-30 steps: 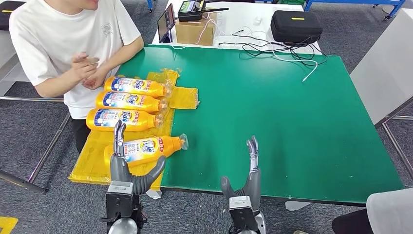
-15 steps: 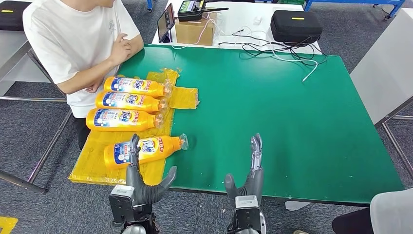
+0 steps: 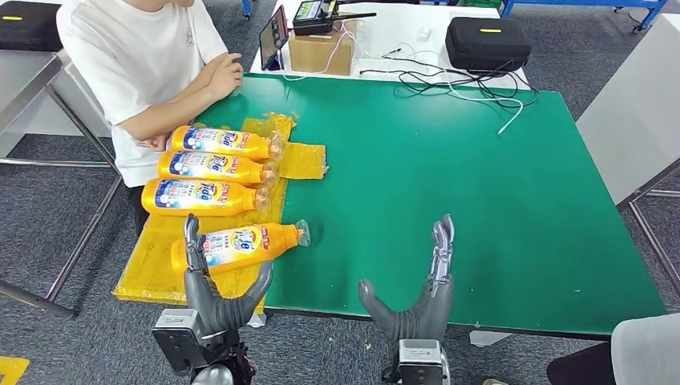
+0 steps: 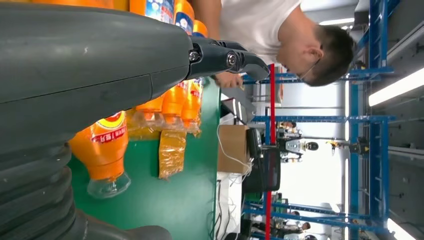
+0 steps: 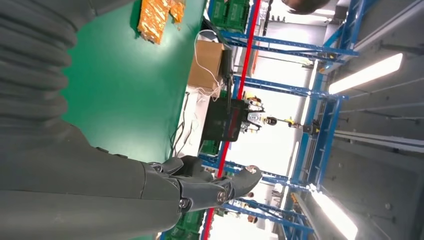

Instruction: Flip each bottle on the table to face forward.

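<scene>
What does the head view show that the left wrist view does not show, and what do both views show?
Head view alone: the right hand, open above the green table's near edge, and a black zipped case on the white table behind. Left wrist view alone: blue metal racks and a ceiling light. Both views: the open left hand, the nearest orange detergent bottle lying on yellow plastic sheet, the green table, the brown cardboard box and the person in a white T-shirt.

Both arms reach up from below. The left hand (image 3: 215, 293) is spread, thumb out. The right hand (image 3: 418, 301) likewise holds nothing, fingers straight.
</scene>
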`<state>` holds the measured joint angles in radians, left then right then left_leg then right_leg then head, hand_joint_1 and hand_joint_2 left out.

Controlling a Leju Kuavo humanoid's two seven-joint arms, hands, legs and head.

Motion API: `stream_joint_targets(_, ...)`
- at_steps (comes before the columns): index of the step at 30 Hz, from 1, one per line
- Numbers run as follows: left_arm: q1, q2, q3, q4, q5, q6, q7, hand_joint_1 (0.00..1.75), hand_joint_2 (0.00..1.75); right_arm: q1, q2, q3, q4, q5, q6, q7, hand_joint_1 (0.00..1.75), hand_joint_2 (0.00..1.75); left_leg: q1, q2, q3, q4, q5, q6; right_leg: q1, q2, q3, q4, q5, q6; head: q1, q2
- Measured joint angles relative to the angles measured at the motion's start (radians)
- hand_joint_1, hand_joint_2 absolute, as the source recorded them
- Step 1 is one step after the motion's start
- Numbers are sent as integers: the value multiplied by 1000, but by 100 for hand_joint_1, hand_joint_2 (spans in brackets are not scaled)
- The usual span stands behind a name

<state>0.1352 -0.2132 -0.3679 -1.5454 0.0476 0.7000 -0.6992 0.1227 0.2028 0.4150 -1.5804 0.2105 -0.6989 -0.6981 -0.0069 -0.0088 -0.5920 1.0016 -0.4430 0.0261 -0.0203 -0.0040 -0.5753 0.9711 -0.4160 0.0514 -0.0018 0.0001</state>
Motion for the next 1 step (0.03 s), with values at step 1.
stream_joint_targets(1, 1, -1, 2, -2, -1, 0, 0, 0, 175, 1, 0, -1, -2, 0, 0, 0, 0, 175, 0, 0, 0, 0, 0, 0, 0, 0, 0, 0, 0, 0, 0, 0)
